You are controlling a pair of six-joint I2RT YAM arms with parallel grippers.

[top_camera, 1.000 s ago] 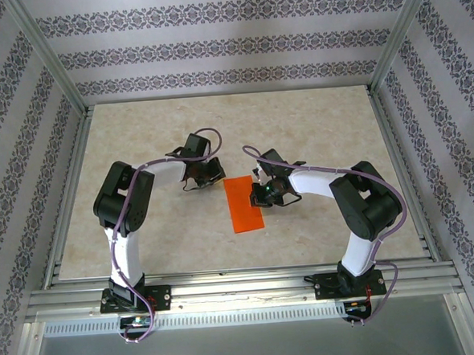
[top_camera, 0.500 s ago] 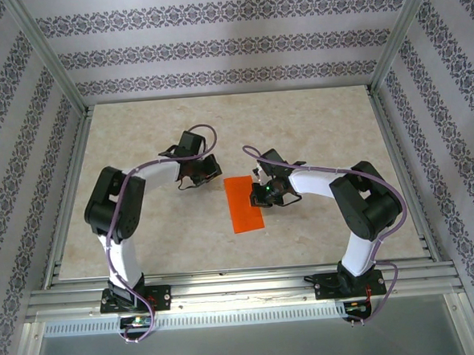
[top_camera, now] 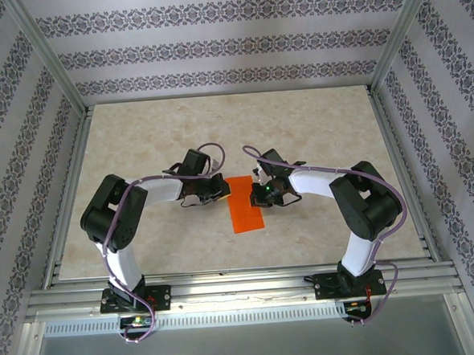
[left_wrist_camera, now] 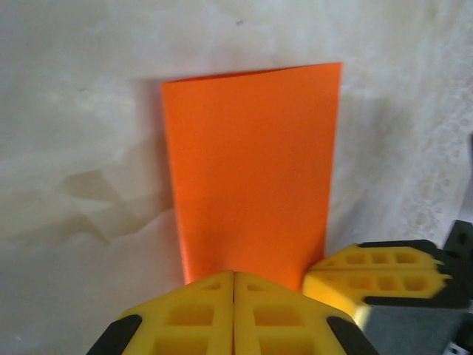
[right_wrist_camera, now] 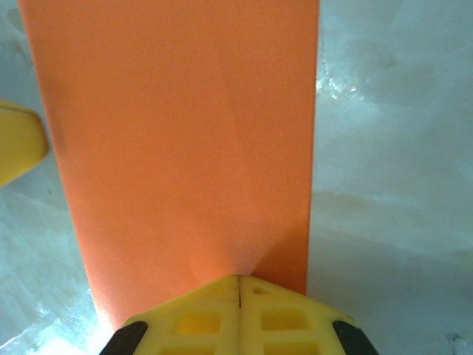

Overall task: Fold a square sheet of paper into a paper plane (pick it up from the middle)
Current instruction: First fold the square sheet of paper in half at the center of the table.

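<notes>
Left gripper (top_camera: 219, 190) has its two yellow fingers (left_wrist_camera: 196, 314) pressed tight together. Their tips sit right at the edge of the orange sheet of paper (top_camera: 245, 207). I cannot tell if any paper is caught between them. From this gripper the sheet lies straight ahead, flat on the table (top_camera: 138, 135).

Right gripper (top_camera: 261, 194) is pressed together too. Its tips rest on top of the sheet, just in from the edge, and seem to hold it down.

The sheet looks like a long box shape, not a square, so I think it is folded in half. Its long sides run from far to near, between the two grippers. Both grippers touch it, the left one at the left long side. The next fold likely starts from that side.
</notes>
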